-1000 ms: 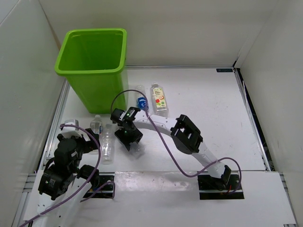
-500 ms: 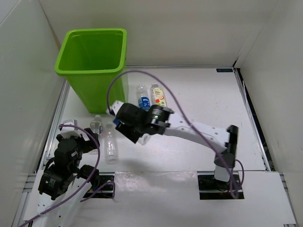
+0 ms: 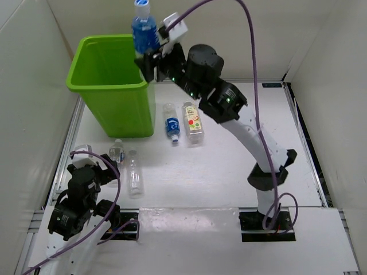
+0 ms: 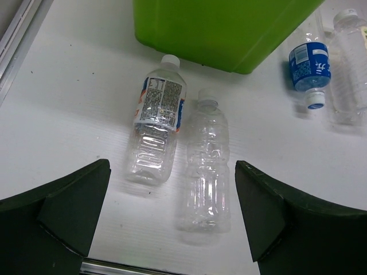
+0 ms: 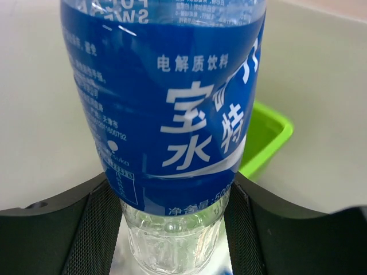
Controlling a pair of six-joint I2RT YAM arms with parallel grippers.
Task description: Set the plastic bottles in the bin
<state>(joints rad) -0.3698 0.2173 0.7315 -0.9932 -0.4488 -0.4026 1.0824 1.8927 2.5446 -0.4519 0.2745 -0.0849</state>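
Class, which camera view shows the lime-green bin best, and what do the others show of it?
The top external view: the bin appears nearly whole, with rim, open mouth and front wall. The left wrist view shows only part of one wall. The right wrist view shows only a rim corner behind the blue-labelled bottle.

The right arm (image 3: 246, 126) rises from its base at the near edge of the counter and stretches up and far to the left, elbow high and wrist bent. The right gripper (image 3: 150, 60) clamps the lower part of an upright blue-labelled bottle (image 3: 144, 31), with its fingers (image 5: 92, 229) pressed against either side. The left arm (image 3: 77, 195) sits folded low over its base. The left gripper (image 4: 172, 172) hangs well above the counter with its fingers (image 4: 69, 212) spread wide and gripping nothing.
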